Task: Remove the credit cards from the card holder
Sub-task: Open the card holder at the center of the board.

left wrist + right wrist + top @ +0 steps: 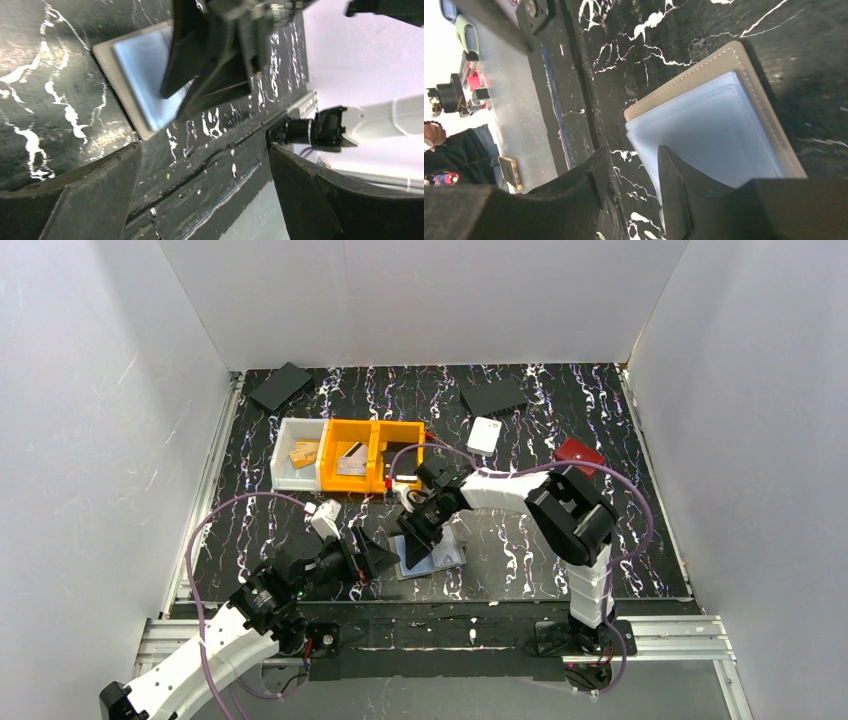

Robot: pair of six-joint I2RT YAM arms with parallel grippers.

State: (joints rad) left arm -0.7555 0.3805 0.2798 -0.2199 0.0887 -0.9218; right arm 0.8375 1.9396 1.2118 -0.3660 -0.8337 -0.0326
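So far, from above, the card holder (440, 558) lay open and flat on the table (520, 540), at 6 o'clock from the orange bin (370, 455). The right gripper (415, 532) was down at the holder's 8 o'clock side, and the left gripper (378, 555) sat just beside it at 9 o'clock. No credit cards lay loose near the holder, so by my reckoning the pulling-out was barely begun.

From the left wrist, the left gripper's jaws stood wide with nothing between them. The holder was ahead at 11 o'clock, with the right gripper on it.

From the right wrist, the right gripper's jaws were narrow but apart, straddling the holder's pale blue edge (644, 150). One finger (684, 190) was on the blue face and the other on the table beside it. Whether that blue layer was a card or a pocket I could not tell. Every card seemingly remained to be drawn.
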